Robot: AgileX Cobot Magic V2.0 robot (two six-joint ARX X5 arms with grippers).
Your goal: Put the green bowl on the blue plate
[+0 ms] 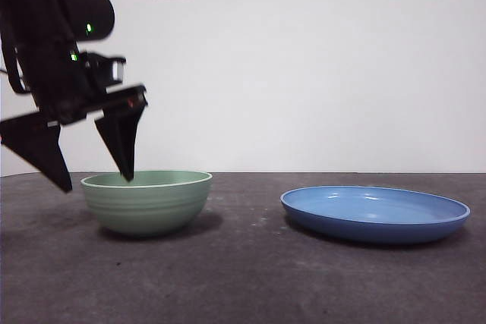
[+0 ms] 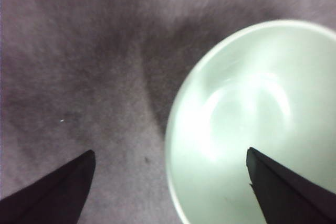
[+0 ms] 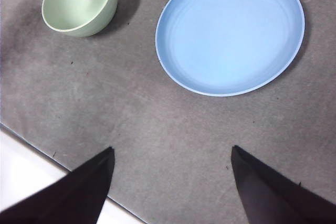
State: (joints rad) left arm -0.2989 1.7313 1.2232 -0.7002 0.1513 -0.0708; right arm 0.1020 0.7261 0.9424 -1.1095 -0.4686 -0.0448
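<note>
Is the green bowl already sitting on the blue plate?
No: in the front view the bowl stands on the table apart from the plate, with the open left gripper straddling its rim.

Green bowl (image 3: 80,4) beside blue plate (image 3: 230,31) (apart), right end effector (image 3: 170,169) spread above grey table (image 3: 157,129)

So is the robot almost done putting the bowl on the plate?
Not yet. The green bowl sits on the table, apart from the empty blue plate. In hand: the left gripper is open, one jaw inside the bowl, one outside its rim, not yet closed. The right gripper waits, open. Grasping, lifting, carrying and placing remain.
</note>
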